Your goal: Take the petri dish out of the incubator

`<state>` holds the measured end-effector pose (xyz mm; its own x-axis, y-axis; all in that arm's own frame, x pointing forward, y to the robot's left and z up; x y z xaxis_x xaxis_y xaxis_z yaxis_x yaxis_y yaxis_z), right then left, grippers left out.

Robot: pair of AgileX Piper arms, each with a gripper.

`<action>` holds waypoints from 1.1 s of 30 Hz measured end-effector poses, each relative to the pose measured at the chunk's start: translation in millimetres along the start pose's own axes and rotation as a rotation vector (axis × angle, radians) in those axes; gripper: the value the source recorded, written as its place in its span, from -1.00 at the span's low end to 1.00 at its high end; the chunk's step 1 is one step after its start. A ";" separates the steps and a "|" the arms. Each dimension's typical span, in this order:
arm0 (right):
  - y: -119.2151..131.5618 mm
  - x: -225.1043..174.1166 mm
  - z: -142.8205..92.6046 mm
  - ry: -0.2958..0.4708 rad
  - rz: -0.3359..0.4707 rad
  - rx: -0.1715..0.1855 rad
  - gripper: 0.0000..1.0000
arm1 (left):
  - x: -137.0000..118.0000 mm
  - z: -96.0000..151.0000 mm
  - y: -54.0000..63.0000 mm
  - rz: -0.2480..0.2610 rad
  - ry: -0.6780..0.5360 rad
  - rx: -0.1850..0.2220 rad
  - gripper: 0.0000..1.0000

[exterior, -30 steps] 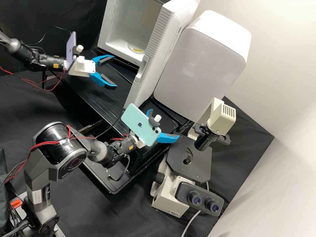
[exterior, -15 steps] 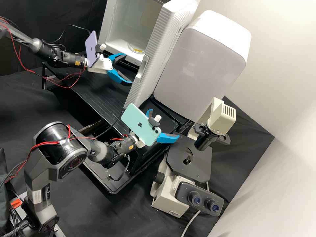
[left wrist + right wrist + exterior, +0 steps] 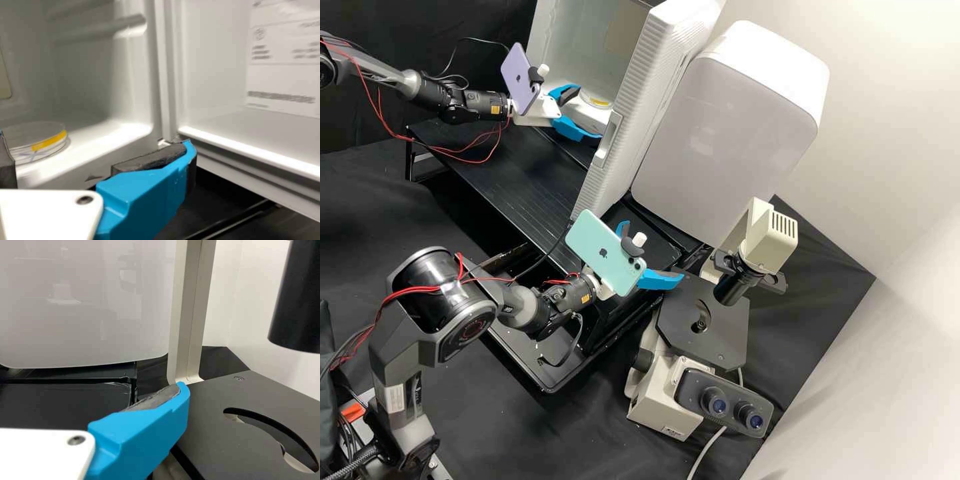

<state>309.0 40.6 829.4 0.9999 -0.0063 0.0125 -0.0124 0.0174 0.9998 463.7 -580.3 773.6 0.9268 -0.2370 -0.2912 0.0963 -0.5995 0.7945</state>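
Incubator floor holds petri dish, seemingly just beyond the released left hand

microscope, off-white body, stands on black cloth just beside the near end of the black ribbed surface. its flat black stage has a curved slot and a small centre hole. dark condenser hangs over the stage, apart from it. vented white lamp housing sits above that. two eyepieces with bluish lenses. grey cable trails from the base. white wall behind.
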 end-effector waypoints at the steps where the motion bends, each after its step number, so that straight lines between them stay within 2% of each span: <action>1: 0.0 0.0 0.0 0.000 0.000 0.000 1.00 | 2.4 -0.8 -0.1 -0.007 0.006 0.001 1.00; 4: 0.0 0.0 0.0 0.000 0.000 0.000 1.00 | 10.9 -2.1 1.8 -0.008 0.010 -0.012 1.00; 10: 0.0 0.0 0.0 0.000 0.000 0.000 1.00 | 31.6 -4.2 3.6 -0.029 0.006 -0.064 1.00; 17: 0.0 0.0 0.0 0.000 0.000 0.000 1.00 | 45.6 -8.5 7.5 -0.014 0.022 -0.114 1.00; 23: 0.0 0.0 0.0 0.000 0.000 0.000 1.00 | 43.0 -23.0 8.9 -0.015 0.054 -0.118 1.00; 27: 0.0 0.0 0.0 0.000 0.000 0.000 1.00 | 37.7 -28.0 7.6 -0.024 0.075 -0.137 1.00; 33: 0.0 0.0 0.0 0.000 0.000 0.000 1.00 | 18.2 -31.7 10.4 -0.029 0.134 -0.118 1.00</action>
<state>309.0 40.6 829.4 0.9999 -0.0063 0.0125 -0.0124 0.0174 0.9998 493.1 -566.6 793.4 0.9624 -0.1120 -0.2475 0.1583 -0.5091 0.8460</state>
